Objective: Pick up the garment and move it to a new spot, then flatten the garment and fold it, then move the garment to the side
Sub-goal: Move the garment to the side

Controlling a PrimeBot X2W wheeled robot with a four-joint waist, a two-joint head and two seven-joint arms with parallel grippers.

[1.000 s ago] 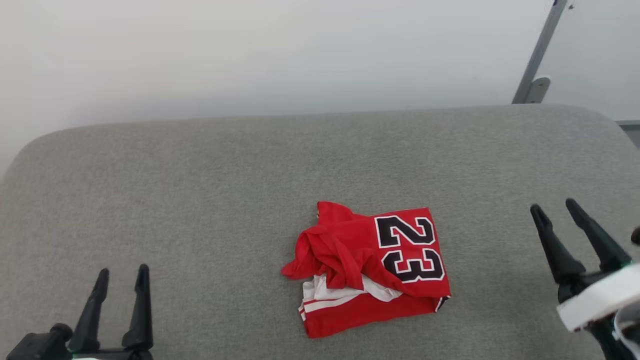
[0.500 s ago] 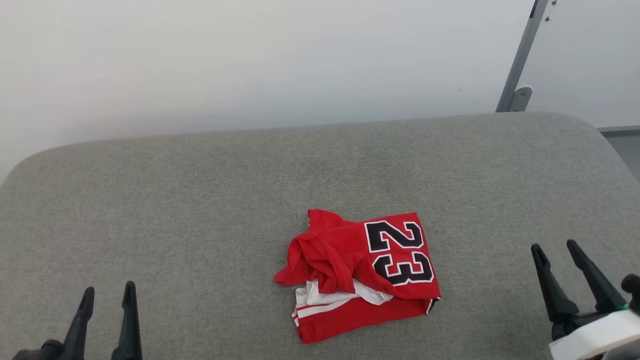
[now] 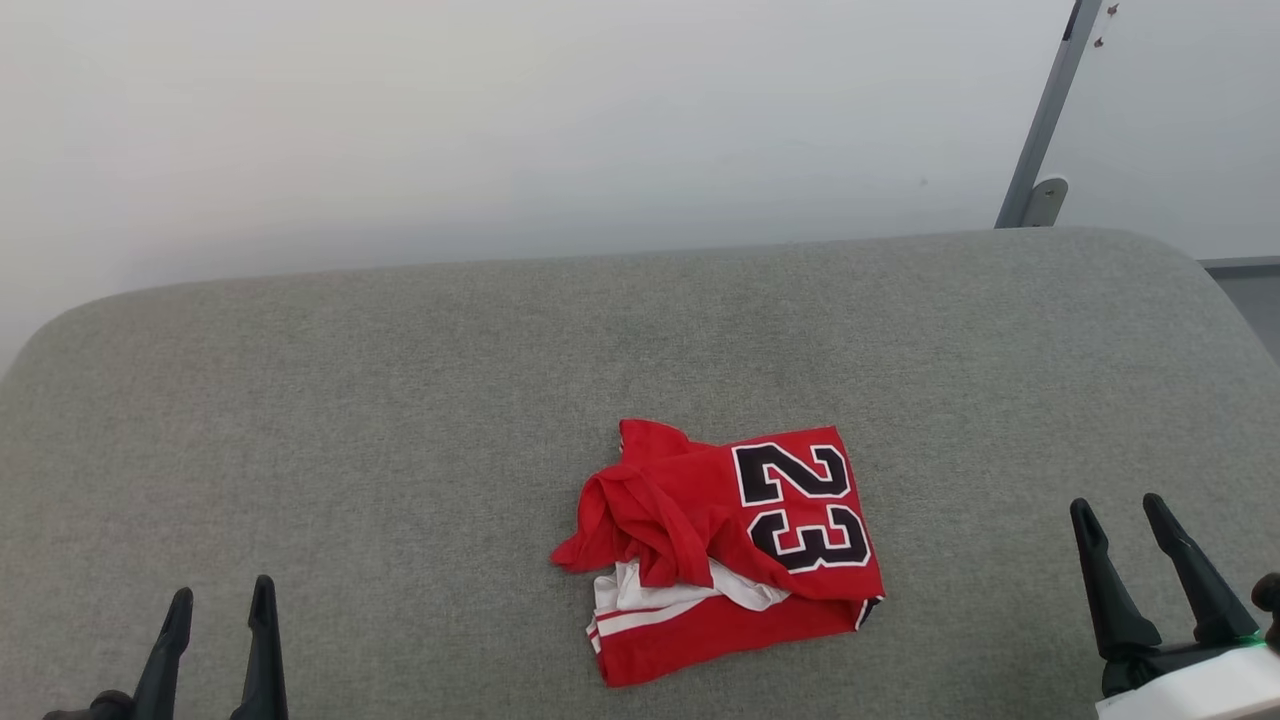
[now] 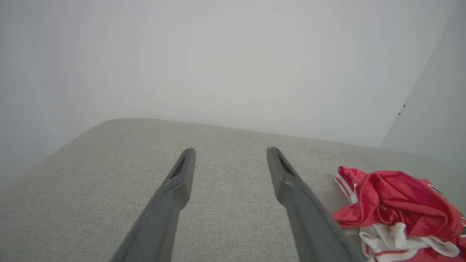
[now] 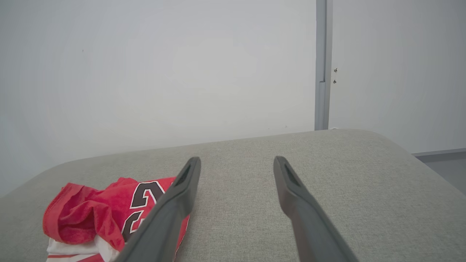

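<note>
Left jaws, 7 o'clock in head view: spread wide, nothing between them. Right jaws, 5 o'clock: also spread and empty. Garment (image 3: 720, 550) lies between them, toward 6 o'clock from centre, bunched on the grey padded surface (image 3: 400, 400) and well apart from both. "23" faces up on its 3 o'clock side, white trim toward 7 o'clock. Beyond: pale wall (image 3: 500, 120), grey post (image 3: 1045, 110) at 1 o'clock.

Bright, even, diffuse light with faint shadows, no glare; wrist views curve slightly at their edges.
</note>
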